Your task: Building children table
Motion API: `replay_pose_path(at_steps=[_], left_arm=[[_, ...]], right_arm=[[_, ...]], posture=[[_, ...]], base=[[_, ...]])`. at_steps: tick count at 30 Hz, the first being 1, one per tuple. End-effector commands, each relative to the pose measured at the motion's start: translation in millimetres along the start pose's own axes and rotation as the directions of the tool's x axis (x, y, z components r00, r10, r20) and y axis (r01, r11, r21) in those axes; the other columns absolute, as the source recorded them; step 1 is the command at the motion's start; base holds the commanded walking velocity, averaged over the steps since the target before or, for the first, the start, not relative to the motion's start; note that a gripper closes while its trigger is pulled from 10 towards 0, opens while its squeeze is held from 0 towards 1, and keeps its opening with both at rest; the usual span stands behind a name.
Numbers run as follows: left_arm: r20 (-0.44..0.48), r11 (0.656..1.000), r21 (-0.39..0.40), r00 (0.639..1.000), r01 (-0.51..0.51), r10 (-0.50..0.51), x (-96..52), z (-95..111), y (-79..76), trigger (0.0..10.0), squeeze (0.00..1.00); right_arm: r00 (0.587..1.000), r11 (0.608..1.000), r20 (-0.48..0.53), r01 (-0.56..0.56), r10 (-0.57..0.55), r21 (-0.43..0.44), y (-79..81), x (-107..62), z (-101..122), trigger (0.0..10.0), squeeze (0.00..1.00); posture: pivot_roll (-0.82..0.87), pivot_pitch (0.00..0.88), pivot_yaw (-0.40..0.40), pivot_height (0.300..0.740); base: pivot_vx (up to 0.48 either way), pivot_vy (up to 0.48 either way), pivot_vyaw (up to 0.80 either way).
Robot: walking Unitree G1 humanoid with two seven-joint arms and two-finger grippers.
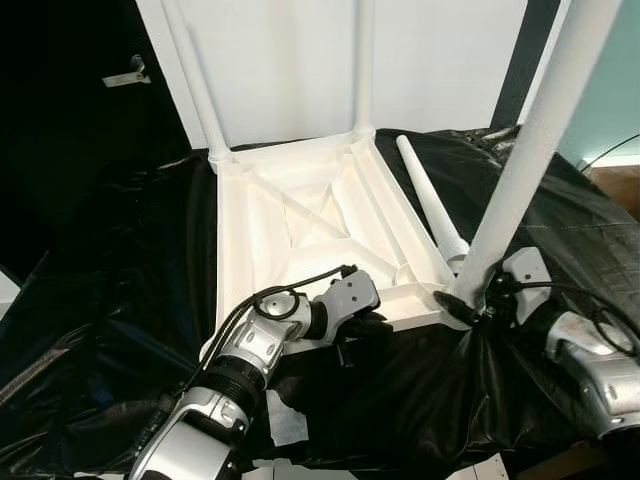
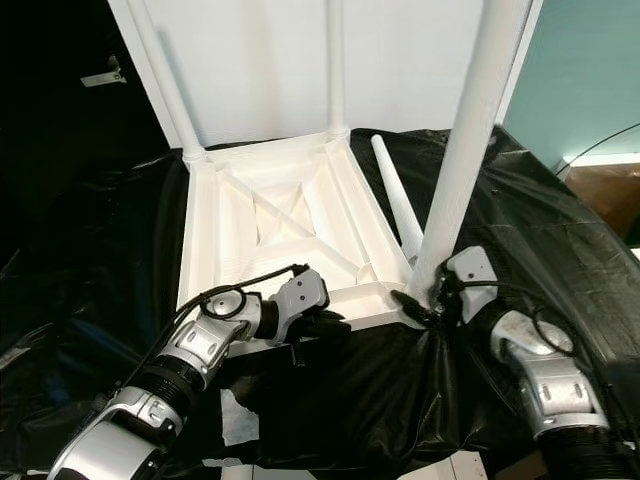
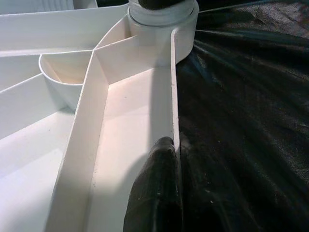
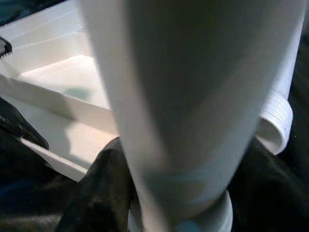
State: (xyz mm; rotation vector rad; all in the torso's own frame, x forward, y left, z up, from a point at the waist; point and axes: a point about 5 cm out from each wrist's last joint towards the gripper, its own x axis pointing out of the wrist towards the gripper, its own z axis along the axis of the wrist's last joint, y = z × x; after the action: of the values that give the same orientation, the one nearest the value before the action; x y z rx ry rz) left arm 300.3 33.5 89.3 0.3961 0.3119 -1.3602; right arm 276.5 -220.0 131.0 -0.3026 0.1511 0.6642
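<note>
A white plastic table point(image 1: 232, 250) lies upside down on a black sheet. Two legs point(image 1: 195, 80) point(image 1: 363, 60) stand upright in its far corners. A third leg point(image 1: 520, 150) stands in the near right corner socket, and my right gripper point(image 1: 468, 303) is shut around its base. In the right wrist view that leg point(image 4: 193, 96) rises between the black fingers point(image 4: 99, 193). My left gripper point(image 1: 360, 328) is clamped on the table's near rim, where one black finger point(image 3: 157, 193) presses against the rim wall point(image 3: 174, 96). A loose fourth leg point(image 1: 430, 205) lies on the sheet right of the table.
The black sheet point(image 1: 120, 260) covers the whole work surface in wrinkles. A white panel point(image 1: 280, 70) stands behind the table, with a teal wall point(image 1: 610, 90) at the right. White paper scraps point(image 1: 287, 420) lie near my left forearm.
</note>
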Motion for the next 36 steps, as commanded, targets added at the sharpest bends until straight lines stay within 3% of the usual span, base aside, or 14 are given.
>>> replay_pose_path(at_steps=[1,9,13,15,18,22,25,27,28,30,31,33,35,36], left_arm=[[-0.158,0.977,-0.208,0.984,0.046,-0.08,7.8,-60,-33.7,10.0,0.0],[-0.159,0.977,-0.207,0.984,0.043,-0.077,6.2,-60,-32.6,10.0,0.0],[-0.155,0.977,-0.206,0.985,0.047,-0.08,7.1,-59,-33.2,10.0,0.0],[-0.154,0.977,-0.206,0.985,0.049,-0.082,7.8,-58,-33.5,10.0,0.0],[-0.153,0.977,-0.206,0.985,0.053,-0.085,8.8,-57,-34.2,10.0,0.0],[-0.149,0.977,-0.206,0.985,0.059,-0.091,10.2,-56,-35.6,10.0,0.0],[-0.148,0.977,-0.206,0.985,0.059,-0.091,10.5,-56,-36.1,10.0,0.0],[-0.147,0.976,-0.21,0.985,0.059,-0.091,10.8,-56,-36.9,10.0,0.0],[-0.146,0.976,-0.212,0.985,0.056,-0.088,10.6,-57,-37.2,10.0,0.0],[-0.146,0.975,-0.214,0.985,0.054,-0.087,10.4,-57,-37.4,10.0,0.0],[-0.146,0.975,-0.216,0.986,0.05,-0.083,9.8,-58,-37.2,10.0,0.0],[-0.146,0.975,-0.217,0.986,0.048,-0.081,9.5,-58,-37.1,10.0,0.0],[-0.148,0.975,-0.217,0.986,0.047,-0.08,9.6,-59,-37.1,10.0,0.0],[-0.148,0.975,-0.217,0.986,0.047,-0.08,9.6,-59,-37.1,10.0,0.0]], right_arm=[[0.993,0.993,-0.013,-0.12,0.121,0.019,19.6,8.3,-6,0.0,0.0],[0.996,0.99,-0.005,-0.086,0.087,0.109,40.1,19.3,-13,0.0,0.0],[0.998,0.977,0.013,0.055,-0.059,0.207,52.1,31.1,-15,0.0,0.0],[0.97,0.931,-0.045,0.24,-0.237,0.277,52.3,38.8,-21,0.0,0.0],[0.93,0.876,-0.103,0.367,-0.353,0.312,55.7,42.7,-27,0.0,0.0],[0.882,0.817,-0.137,0.47,-0.452,0.335,70.7,47.4,-30,0.0,0.0],[0.872,0.809,-0.12,0.486,-0.474,0.332,74.4,48.9,-28,0.0,0.0],[0.816,0.77,-0.08,0.569,-0.573,0.289,68.1,47.0,-21,0.0,0.0],[0.771,0.724,-0.077,0.622,-0.632,0.299,59.9,43.4,-20,2.8,0.0],[0.74,0.689,-0.081,0.656,-0.668,0.309,54.4,40.6,-19,2.8,0.0],[0.729,0.678,-0.08,0.666,-0.68,0.312,52.2,40.4,-18,10.0,0.0],[0.726,0.675,-0.077,0.668,-0.683,0.312,51.4,40.7,-17,10.0,0.0],[0.782,0.748,-0.053,0.611,-0.621,0.259,60.7,46.2,-14,10.0,0.0],[0.782,0.748,-0.053,0.611,-0.621,0.259,60.7,46.2,-14,10.0,0.0]], posture=[[-0.11,0.012,0.019,0.74],[-0.1,0.012,0.018,0.74],[-0.11,0.014,0.017,0.74],[-0.12,0.015,0.018,0.74],[-0.12,0.019,0.017,0.74],[-0.11,0.023,0.014,0.74],[-0.11,0.024,0.01,0.74],[-0.1,0.022,0.007,0.74],[-0.1,0.021,0.003,0.74],[-0.1,0.021,0.003,0.74],[-0.1,0.019,0.001,0.74],[-0.1,0.019,0.001,0.74],[-0.11,0.016,0.001,0.74],[-0.11,0.016,0.001,0.74]], base=[[0.0,0.0,0.0],[0.0,0.0,0.0],[0.0,0.0,0.0],[0.0,0.0,0.0],[0.0,0.0,0.0],[0.0,0.0,0.0],[0.0,0.0,0.0],[0.0,0.0,0.0],[0.0,0.0,0.0],[0.0,0.0,0.0],[0.0,0.0,0.0],[0.0,0.0,0.0],[0.0,0.0,0.0],[0.0,0.0,0.0]])
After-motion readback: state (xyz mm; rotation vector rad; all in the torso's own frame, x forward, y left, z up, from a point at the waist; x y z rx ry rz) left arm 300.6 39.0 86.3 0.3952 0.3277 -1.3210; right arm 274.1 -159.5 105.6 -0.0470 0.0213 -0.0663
